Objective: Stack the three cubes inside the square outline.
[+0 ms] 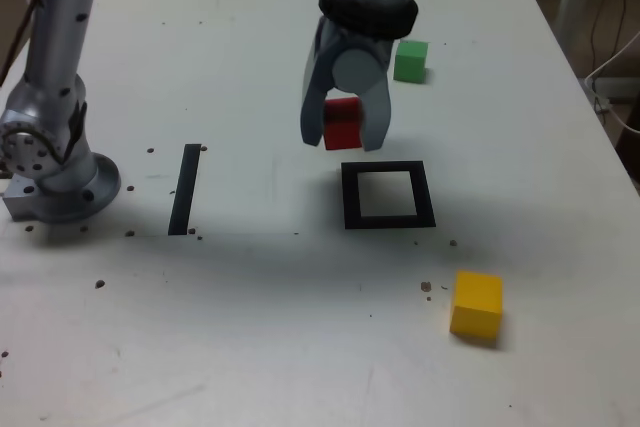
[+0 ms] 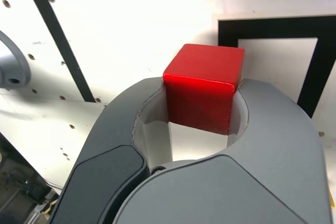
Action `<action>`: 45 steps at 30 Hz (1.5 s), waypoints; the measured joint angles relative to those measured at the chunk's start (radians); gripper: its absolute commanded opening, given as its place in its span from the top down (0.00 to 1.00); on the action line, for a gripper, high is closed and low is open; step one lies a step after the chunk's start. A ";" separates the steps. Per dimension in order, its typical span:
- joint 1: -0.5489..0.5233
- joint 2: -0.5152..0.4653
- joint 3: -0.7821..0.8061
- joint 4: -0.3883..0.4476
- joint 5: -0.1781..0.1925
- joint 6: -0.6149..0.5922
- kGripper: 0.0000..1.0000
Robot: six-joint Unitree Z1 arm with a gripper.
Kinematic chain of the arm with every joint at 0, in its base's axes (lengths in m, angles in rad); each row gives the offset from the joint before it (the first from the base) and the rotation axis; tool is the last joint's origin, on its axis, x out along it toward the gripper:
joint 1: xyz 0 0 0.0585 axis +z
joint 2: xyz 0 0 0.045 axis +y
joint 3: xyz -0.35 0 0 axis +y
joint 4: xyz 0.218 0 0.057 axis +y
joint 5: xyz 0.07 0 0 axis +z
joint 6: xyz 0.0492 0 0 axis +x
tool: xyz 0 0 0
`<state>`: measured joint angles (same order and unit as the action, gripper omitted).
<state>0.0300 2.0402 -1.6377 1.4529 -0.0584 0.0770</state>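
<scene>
Black line strip [image 1: 185,189] on white table [image 1: 250,347]

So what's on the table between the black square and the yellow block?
Nothing big. In the exterior view, only bare white table with a few tiny dark specks lies between the square outline and the yellow cube.

Red cube [image 1: 342,123], green cube [image 1: 410,60], yellow cube [image 1: 476,304], all plain matte. Square outline [image 1: 388,219]: thick black border, white centre. Black line strip [image 1: 185,188]. Pincer [image 1: 346,137] grey. Bench [image 1: 300,327] white, dotted with small dark holes.
</scene>
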 measured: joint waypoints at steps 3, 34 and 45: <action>-0.022 0.016 -0.013 0.000 -0.011 -0.018 0.71; -0.076 0.159 -0.124 -0.005 -0.035 -0.038 0.71; -0.076 0.198 -0.138 -0.021 -0.030 -0.037 0.71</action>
<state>-0.0459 2.2383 -1.7756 1.4318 -0.0879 0.0401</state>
